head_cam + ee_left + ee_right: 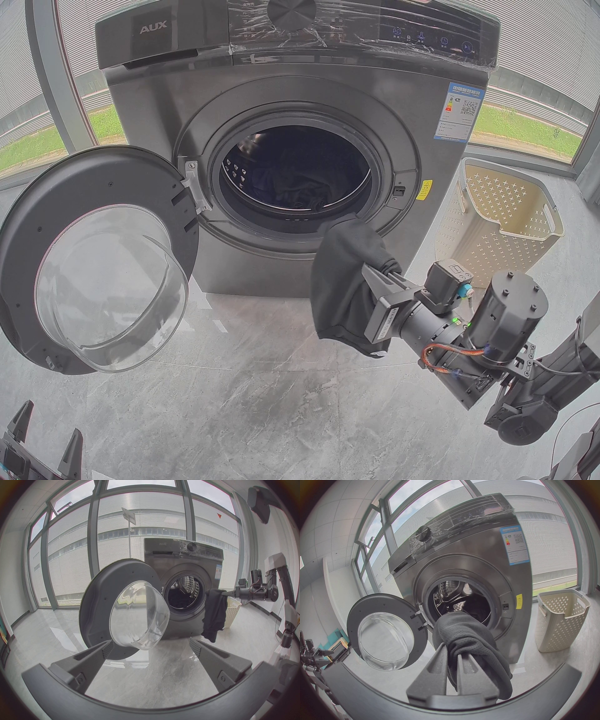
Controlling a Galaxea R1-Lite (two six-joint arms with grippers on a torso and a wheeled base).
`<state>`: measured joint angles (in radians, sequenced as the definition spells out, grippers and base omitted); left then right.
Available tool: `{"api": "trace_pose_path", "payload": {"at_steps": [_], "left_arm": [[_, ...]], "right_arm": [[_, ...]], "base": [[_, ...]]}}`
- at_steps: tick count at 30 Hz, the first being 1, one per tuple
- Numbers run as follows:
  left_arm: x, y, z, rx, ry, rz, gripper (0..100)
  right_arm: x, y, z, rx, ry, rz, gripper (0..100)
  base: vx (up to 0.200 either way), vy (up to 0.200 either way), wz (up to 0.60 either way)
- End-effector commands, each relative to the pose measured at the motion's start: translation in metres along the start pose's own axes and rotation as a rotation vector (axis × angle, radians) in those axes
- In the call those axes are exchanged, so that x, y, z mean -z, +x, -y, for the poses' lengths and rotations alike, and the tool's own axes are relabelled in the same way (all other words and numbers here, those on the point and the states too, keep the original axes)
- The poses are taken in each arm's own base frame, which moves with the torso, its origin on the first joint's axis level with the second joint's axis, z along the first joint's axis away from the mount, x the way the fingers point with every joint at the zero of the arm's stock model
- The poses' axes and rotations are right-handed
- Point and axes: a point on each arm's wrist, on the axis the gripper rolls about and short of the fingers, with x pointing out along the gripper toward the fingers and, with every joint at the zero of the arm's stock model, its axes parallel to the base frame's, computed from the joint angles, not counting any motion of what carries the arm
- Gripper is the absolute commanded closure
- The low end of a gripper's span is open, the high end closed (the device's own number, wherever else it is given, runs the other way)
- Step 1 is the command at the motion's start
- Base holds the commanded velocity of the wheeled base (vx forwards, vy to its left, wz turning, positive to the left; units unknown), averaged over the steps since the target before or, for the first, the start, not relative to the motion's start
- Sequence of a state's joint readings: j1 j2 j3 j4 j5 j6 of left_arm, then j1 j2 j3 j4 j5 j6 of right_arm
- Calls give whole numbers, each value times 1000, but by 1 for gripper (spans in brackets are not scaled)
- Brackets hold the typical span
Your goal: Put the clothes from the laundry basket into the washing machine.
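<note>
A dark grey washing machine [294, 81] stands ahead with its round door [94, 256] swung wide to the left. Dark clothes lie inside the drum [300, 175]. My right gripper [375, 275] is shut on a black garment [347, 281] that hangs just below and in front of the drum opening; the same garment [468, 636] drapes over the fingers [437, 667] in the right wrist view and also shows as the black garment [215, 614] in the left wrist view. The cream laundry basket [500, 219] stands to the right of the machine. My left gripper [151, 648] is open, low at the left, holding nothing.
The open door [122, 608] with its glass bowl juts out over the floor at the left. Grey tiled floor [250, 387] lies free in front of the machine. Large windows stand behind the machine. The basket [561, 617] looks empty from here.
</note>
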<state>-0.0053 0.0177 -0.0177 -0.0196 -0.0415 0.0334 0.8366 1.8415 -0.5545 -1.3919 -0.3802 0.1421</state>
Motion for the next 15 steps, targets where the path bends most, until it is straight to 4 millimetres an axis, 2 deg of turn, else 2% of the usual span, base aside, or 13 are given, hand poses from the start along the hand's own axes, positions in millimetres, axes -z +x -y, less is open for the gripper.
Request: {"api": "trace_pose_path", "payload": {"at_steps": [1,3,4,5,9,10,12,15], "left_arm": [[-55,-14,0,47,-54,215,0],[-72,-11,0,99,-49,189,0],[-73,-8,1,136,-44,163,0],[-70,-1,2,239,-42,97,0],[-58,22,6,397,-83,-110,0],[-58,22,6,397,-83,-110,0],[-55,37,7,477,-101,-209,0],[-56,44,8,544,-97,-237,0]], "right_arm": [[16,8,-9,-13,-13,-36,100],[24,12,-10,-12,-26,-50,100],[27,13,-10,-11,-32,-62,100],[29,15,-11,-11,-36,-63,100],[25,19,-12,-8,-34,-50,100],[25,19,-12,-8,-34,-50,100],[23,20,-10,-1,-52,-38,100],[19,20,-11,20,-48,-26,100]], "base": [[0,0,0],[0,0,0],[0,0,0],[0,0,0],[0,0,0],[0,0,0],[0,0,0],[0,0,0]]}}
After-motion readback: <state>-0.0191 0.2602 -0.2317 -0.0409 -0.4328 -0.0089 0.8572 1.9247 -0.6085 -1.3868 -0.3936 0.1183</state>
